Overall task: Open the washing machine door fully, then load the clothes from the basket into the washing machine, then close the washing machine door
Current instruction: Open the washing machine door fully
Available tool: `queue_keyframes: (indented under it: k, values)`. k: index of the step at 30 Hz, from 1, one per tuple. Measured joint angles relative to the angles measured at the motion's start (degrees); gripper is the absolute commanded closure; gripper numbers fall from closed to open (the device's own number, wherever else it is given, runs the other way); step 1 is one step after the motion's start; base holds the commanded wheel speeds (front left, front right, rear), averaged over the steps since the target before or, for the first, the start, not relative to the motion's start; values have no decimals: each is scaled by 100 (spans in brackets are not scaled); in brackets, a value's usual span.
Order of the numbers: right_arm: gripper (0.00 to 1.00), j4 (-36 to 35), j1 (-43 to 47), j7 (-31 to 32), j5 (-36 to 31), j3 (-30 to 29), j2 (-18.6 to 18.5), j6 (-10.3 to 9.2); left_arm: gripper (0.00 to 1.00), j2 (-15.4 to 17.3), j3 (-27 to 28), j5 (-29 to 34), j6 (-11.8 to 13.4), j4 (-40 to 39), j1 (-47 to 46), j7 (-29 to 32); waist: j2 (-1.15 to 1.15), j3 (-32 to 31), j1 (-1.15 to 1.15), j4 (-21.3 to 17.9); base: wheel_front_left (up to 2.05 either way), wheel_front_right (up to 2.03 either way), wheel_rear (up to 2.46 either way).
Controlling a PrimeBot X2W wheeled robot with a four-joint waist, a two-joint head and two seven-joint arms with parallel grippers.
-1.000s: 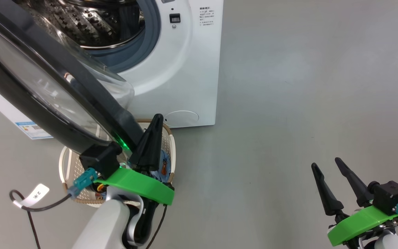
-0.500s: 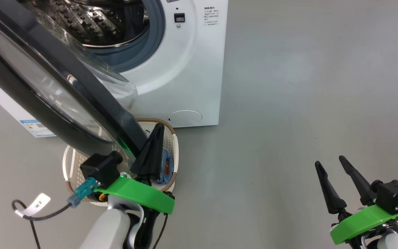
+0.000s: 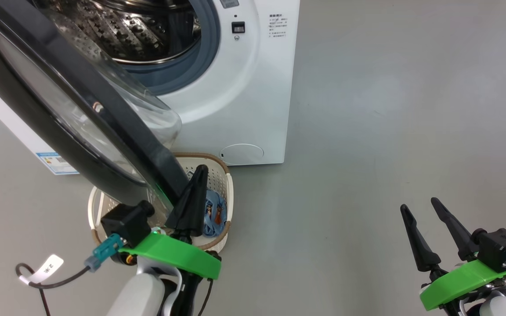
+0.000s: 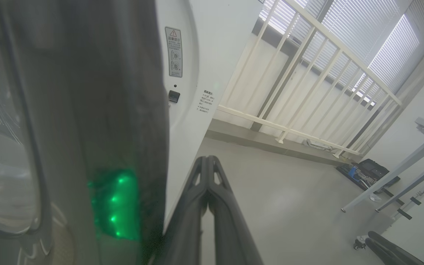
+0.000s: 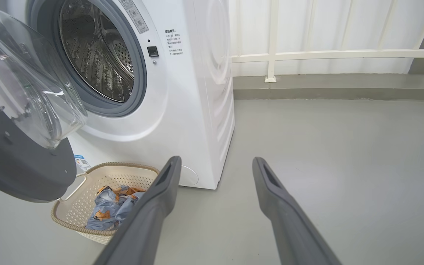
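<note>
The washing machine (image 3: pixel 244 87) stands at the top with its steel drum (image 3: pixel 139 30) exposed. The washing machine door (image 3: pixel 73 127) is swung out to the left, black rim and glass bowl (image 5: pixel 24 84) toward me. My left gripper (image 3: pixel 199 172) is shut and empty, its fingers (image 4: pixel 207 173) close beside the door's rim (image 4: pixel 123 110); I cannot tell if they touch. Below them sits the basket (image 3: pixel 229 193), holding the clothes (image 3: pixel 215 213), light blue with orange figures (image 5: pixel 110 206). My right gripper (image 3: pixel 420 205) hovers open over the floor at the lower right, holding nothing (image 5: pixel 215 160).
Grey floor (image 3: pixel 389 131) spreads to the right of the machine. A white railing (image 5: pixel 326 55) runs along the back wall. Grey table legs (image 4: pixel 392 176) and a dark case (image 4: pixel 368 171) stand off to the side. A tagged cable (image 3: pixel 46 272) hangs from my left wrist.
The head camera has shifted, so machine and basket sit further right in the view. My left gripper has drawn back a little beside the door rim, uncovering more of the clothes. The right gripper is unmoved.
</note>
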Motion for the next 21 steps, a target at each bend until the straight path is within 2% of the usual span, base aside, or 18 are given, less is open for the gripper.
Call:
queue_keyframes:
  k: [21]
  values:
    - [0,-48,10,0,-43,-8,-44,0,100,19,32,53,-20,-231,360,10,0,-80,0,315,0,0,0]
